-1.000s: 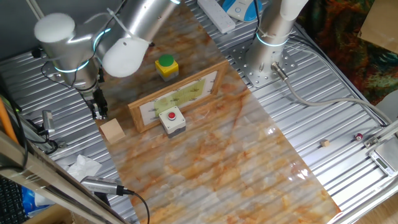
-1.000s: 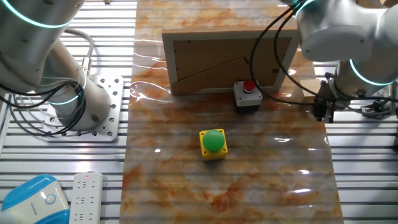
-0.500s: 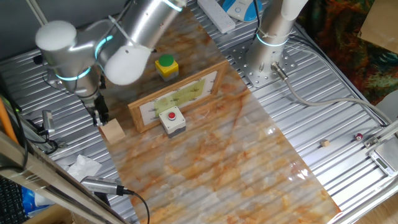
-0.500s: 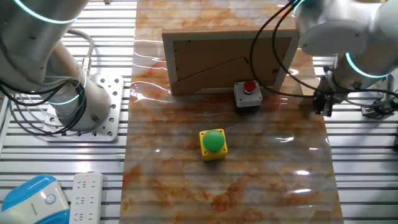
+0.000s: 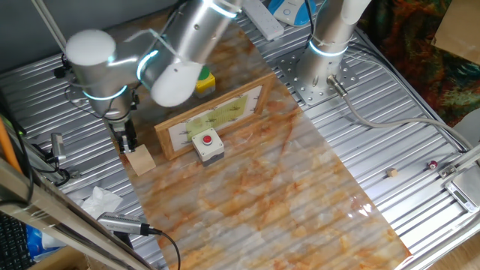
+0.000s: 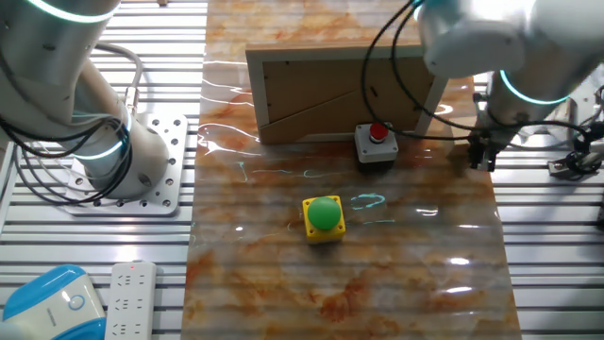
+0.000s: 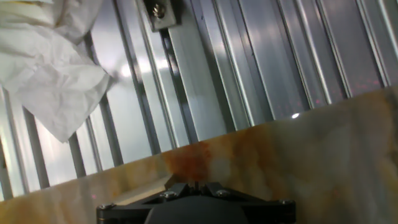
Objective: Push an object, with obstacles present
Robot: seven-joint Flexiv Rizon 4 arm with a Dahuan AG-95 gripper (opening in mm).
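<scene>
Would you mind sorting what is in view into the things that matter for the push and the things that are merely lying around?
Part of the job:
wooden cube
gripper
wooden-framed panel
grey box with red button
yellow box with green button

Lying about:
crumpled tissue
power strip
blue-and-white device

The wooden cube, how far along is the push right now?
Done: the tool is down at the wooden cube, on its far side, at the mat's edge. In hand: the push looks barely begun; the cube sits beside the framed panel's end. Left: moving it across the mat past the panel, the red-button box and the green-button box.
</scene>
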